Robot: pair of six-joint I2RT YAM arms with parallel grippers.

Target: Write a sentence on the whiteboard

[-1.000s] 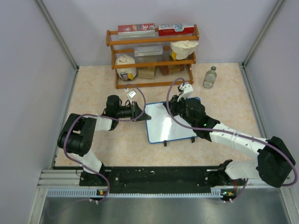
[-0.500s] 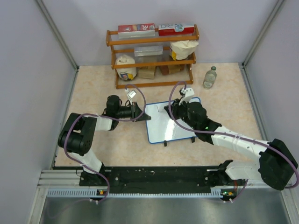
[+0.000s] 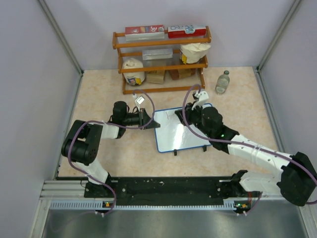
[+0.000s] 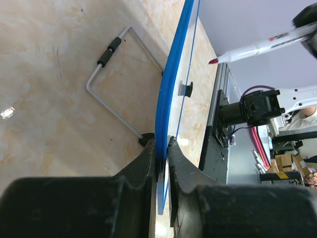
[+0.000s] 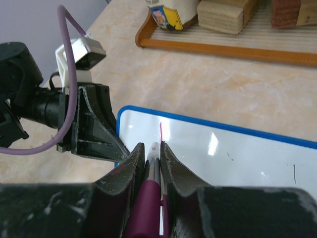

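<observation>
The whiteboard [image 3: 179, 133], white with a blue frame, stands tilted on the table mid-scene. My left gripper [image 3: 148, 120] is shut on its left edge; the left wrist view shows the blue frame [image 4: 171, 94] pinched between the jaws of that gripper [image 4: 161, 145]. My right gripper [image 3: 190, 114] is shut on a magenta marker [image 5: 153, 166] over the board's upper left part. Of the sentence, only one short pink vertical stroke [image 5: 160, 130] shows on the whiteboard [image 5: 233, 153], just beyond the marker tip. The marker [image 4: 262, 45] hangs just off the board face.
A wooden rack [image 3: 161, 59] with boxes and bags stands at the back, and also shows in the right wrist view [image 5: 223, 47]. A clear bottle [image 3: 223, 82] stands right of it. A bent wire stand [image 4: 111, 82] lies behind the board. Walls close both sides.
My right gripper has shifted a little to the right and back over the board with the marker. The left gripper and the board have not moved.
</observation>
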